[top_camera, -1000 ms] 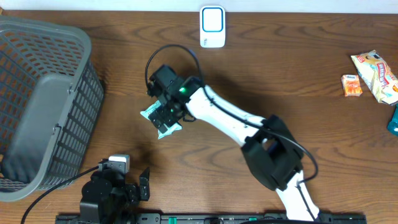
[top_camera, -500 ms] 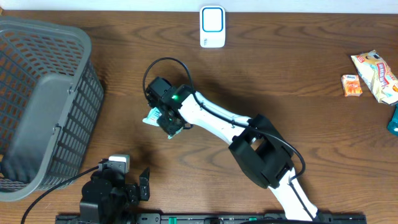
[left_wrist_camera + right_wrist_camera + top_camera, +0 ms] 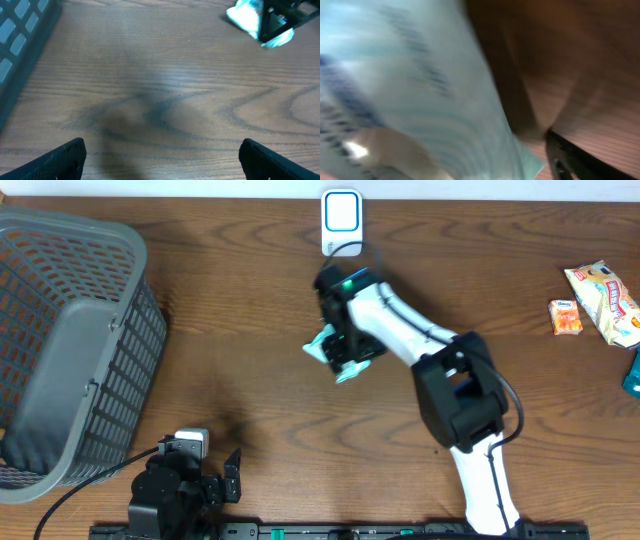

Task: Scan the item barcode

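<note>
R wrist view blurred, packet (image 3: 410, 85) fills it; R arm outstretched, R jaws open over packet near scanner (image 3: 341, 223); L jaws wide, low over bench (image 3: 160, 100)

The right gripper (image 3: 341, 358), pushing the pale-teal packet (image 3: 320, 348), swung right and toward the table's far edge, nearer the scanner (image 3: 342, 222).
</note>
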Robot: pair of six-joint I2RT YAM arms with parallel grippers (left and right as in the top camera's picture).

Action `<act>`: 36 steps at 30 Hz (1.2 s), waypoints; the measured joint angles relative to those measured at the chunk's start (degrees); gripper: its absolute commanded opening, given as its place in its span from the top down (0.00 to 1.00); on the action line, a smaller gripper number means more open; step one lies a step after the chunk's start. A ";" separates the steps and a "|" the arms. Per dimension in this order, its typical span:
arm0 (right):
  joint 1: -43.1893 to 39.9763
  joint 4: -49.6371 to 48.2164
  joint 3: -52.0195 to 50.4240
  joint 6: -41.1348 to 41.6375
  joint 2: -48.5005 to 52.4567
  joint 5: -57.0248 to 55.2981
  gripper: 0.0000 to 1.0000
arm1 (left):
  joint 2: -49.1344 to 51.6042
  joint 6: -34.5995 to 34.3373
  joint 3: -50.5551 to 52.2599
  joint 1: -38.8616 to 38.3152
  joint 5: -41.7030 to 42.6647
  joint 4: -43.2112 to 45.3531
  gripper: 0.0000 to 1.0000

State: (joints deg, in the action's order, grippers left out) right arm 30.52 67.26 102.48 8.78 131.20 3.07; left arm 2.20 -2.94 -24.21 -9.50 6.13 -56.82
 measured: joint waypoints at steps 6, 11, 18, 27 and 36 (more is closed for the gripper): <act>-2.89 1.14 -0.76 0.02 -5.42 -0.44 0.50 | 0.00 0.00 0.00 0.00 0.00 0.00 0.02; -2.19 -0.04 -0.72 1.66 -17.27 -0.35 0.99 | 0.00 0.00 0.00 0.00 0.00 0.00 0.02; -0.35 -2.86 -0.81 2.51 -19.89 -0.31 0.99 | 0.00 0.00 0.00 0.00 0.00 0.00 0.02; 0.96 -5.64 -5.81 4.46 -6.25 -0.22 0.99 | 0.00 0.00 0.00 0.00 0.00 0.00 0.02; 1.09 -6.29 -5.33 4.85 -4.66 0.33 0.99 | 0.00 0.00 0.00 0.00 0.00 0.00 0.02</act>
State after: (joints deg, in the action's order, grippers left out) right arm 31.62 60.97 97.14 13.63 126.54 3.40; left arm 2.20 -2.94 -24.21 -9.50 6.13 -56.82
